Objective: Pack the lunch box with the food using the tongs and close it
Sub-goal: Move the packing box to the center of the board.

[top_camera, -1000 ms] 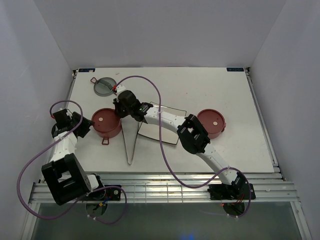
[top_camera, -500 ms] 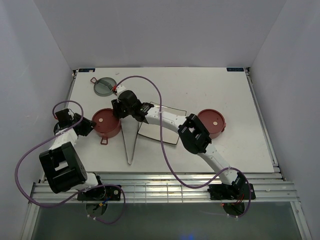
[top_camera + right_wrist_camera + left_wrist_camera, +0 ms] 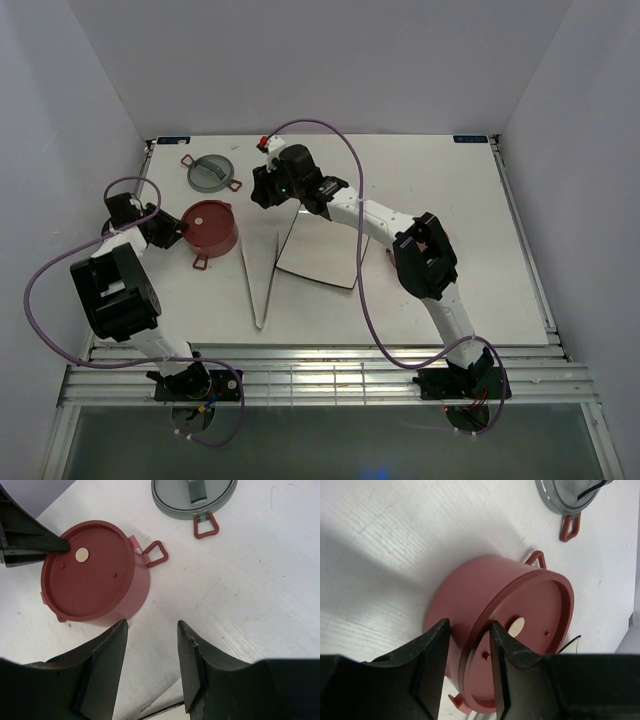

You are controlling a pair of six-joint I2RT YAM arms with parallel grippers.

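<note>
Scene: white table (image 3: 450,180) seen from above, both arms reaching toward the upper left of the frame.

Item 1, lunch box. 1 dusty-red bowl (image 3: 210,228) stands at the left of the top view. It is closed by a flat red disc lid (image 3: 85,580) with a small cream spot (image 3: 82,555) near the middle. 2 red loop handles project from its opposite sides. The grey-green top lid (image 3: 210,172), with 2 red loop handles, lies flat on the table just above the bowl in the frame, apart from it.

Item 2, tongs (image 3: 258,285). They lie flat on the table at centre left, with the point of the V toward the bottom of the frame and the 2 legs spread upward. They are just beside the left edge of the square plate (image 3: 318,250). No gripper touches them.

Item 3, left gripper (image 3: 469,630). It is at the bowl's left side. Its fingers are apart and straddle the rim, 1 outside the wall and 1 over the lid, with its tip close to the cream spot. It cannot be told whether they press on the rim.

Item 4, right gripper (image 3: 150,625). It hangs over bare table above the plate's top corner, right of the grey-green lid. Its fingers are spread, with nothing between them.
</note>
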